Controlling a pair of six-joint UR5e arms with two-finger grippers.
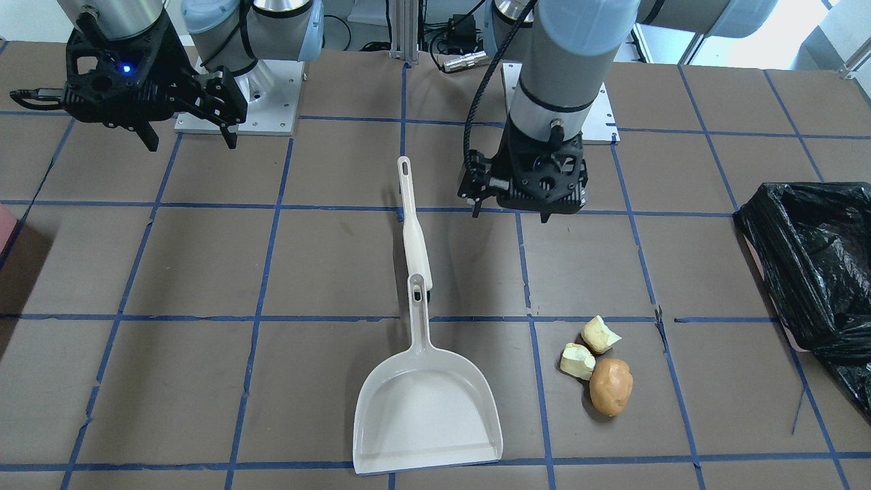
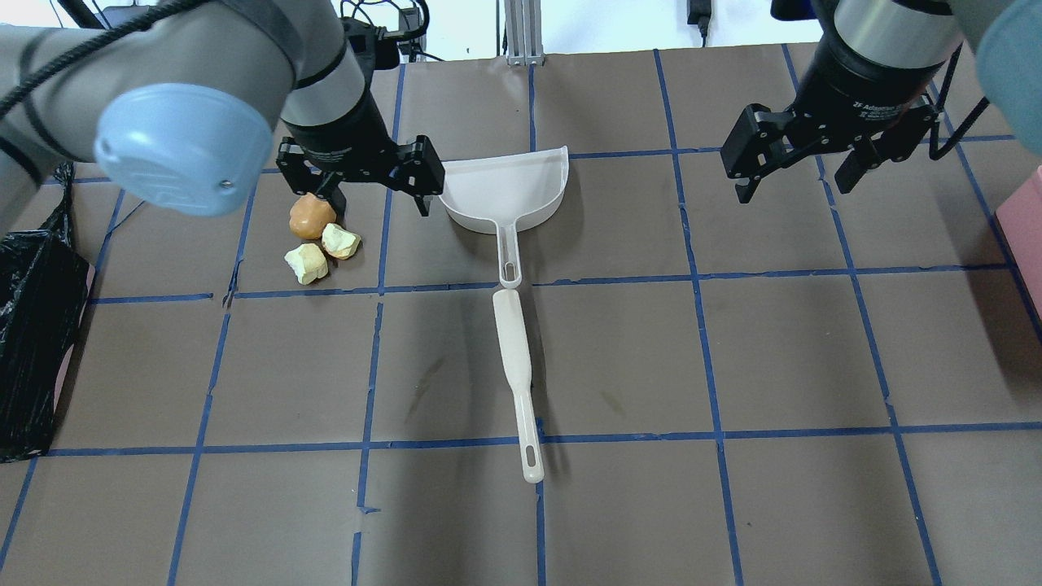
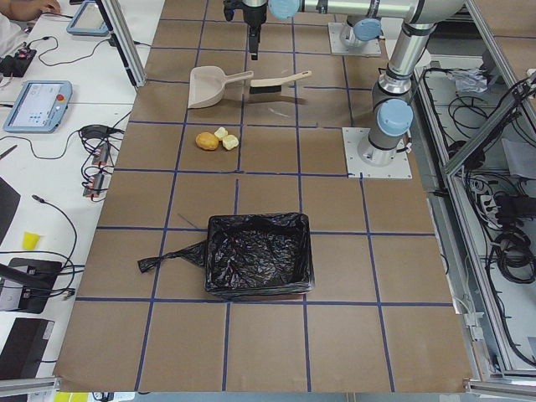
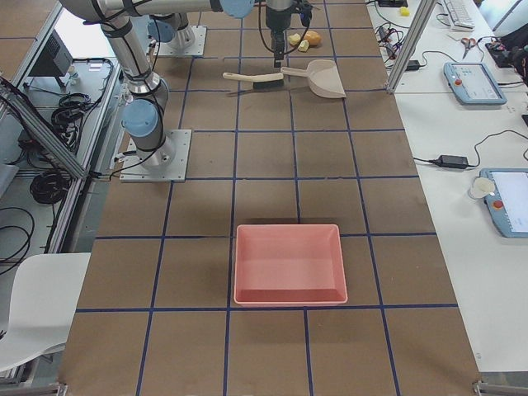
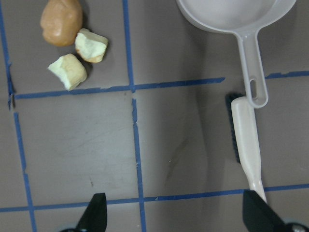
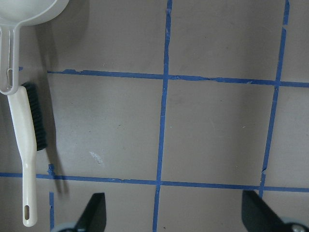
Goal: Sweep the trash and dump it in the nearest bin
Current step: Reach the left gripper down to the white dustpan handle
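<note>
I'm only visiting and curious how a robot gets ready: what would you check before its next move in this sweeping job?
1. The left gripper and right gripper are open and empty: ok.
2. The brush lies in the open, within view: ok.
3. The dustpan sits flat and empty: ok.
4. The dustpan's handle end lies over the brush's head end; hooked together or loose: cannot tell.
5. The three trash lumps sit in one cluster: ok.
6. The black-lined bin is open, on the trash's side: ok.

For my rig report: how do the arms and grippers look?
The left arm and right arm are grey tubes with pale blue caps. The left gripper and right gripper are black. A black cable follows the left arm.
</note>
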